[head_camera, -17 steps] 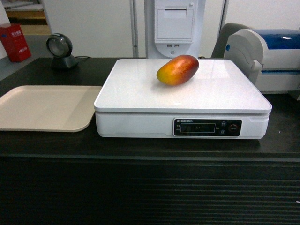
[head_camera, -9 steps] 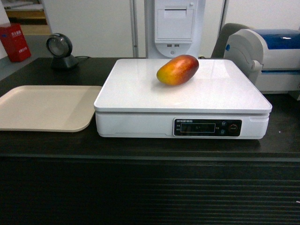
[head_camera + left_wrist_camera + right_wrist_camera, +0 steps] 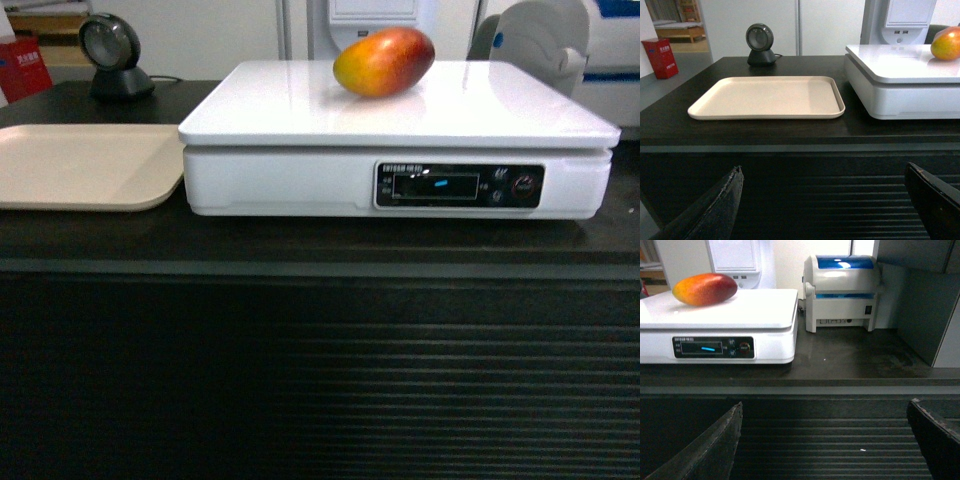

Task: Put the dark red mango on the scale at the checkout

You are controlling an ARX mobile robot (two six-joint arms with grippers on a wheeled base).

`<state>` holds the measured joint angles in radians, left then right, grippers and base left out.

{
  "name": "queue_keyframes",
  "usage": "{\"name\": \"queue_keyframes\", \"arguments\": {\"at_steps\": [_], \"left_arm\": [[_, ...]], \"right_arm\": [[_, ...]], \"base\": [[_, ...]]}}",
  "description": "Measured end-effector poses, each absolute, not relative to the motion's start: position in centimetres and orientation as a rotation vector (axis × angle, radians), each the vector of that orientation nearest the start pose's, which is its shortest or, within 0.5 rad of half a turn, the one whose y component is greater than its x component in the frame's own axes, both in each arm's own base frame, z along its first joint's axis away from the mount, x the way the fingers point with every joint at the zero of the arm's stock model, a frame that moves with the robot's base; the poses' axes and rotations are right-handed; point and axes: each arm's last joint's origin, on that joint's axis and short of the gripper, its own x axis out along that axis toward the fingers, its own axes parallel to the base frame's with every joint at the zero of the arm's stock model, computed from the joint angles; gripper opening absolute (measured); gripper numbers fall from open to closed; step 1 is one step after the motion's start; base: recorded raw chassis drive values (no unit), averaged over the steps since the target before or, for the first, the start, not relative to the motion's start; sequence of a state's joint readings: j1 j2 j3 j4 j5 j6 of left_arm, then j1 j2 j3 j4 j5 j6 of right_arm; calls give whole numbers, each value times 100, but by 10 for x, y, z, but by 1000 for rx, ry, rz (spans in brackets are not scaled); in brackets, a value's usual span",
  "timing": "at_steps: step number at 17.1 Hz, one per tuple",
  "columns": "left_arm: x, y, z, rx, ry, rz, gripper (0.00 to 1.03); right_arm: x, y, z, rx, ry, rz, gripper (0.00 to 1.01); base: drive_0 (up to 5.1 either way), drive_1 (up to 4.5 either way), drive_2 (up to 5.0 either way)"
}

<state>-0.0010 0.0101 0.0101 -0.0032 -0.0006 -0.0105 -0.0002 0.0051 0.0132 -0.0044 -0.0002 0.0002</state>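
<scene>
The red-and-yellow mango (image 3: 384, 61) lies on its side on the white platform of the scale (image 3: 300, 110), toward the back; it also shows as the mango (image 3: 705, 289) and mango (image 3: 946, 43) in the wrist views. The scale (image 3: 765, 310) stands on the black checkout counter (image 3: 320, 250), its display panel (image 3: 458, 186) lit. My left gripper (image 3: 825, 172) is open, low in front of the ribbed counter front, holding nothing. My right gripper (image 3: 826, 407) is open too, empty, below the counter edge. Neither gripper appears in the head view.
A beige tray (image 3: 765, 96) lies left of the scale. A round black scanner (image 3: 760, 44) stands behind it. A white-and-blue printer (image 3: 841, 292) sits right of the scale, with a grey wall panel (image 3: 925, 305) beyond. A white kiosk (image 3: 900, 20) stands behind the scale.
The head view has dropped lower and moved closer: the scale and mango sit higher in the frame and more of the ribbed front shows. The mango has not moved on the scale.
</scene>
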Motion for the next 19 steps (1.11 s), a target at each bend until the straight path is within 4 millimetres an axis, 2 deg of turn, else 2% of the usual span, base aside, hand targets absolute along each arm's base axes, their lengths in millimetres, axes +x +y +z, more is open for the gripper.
{"name": "queue_keyframes", "arguments": {"at_steps": [19], "left_arm": [[98,0,166,-10,4,-1,98]], "right_arm": [[97,0,167,0,-4,0,98]], "base": [[0,0,0]]}}
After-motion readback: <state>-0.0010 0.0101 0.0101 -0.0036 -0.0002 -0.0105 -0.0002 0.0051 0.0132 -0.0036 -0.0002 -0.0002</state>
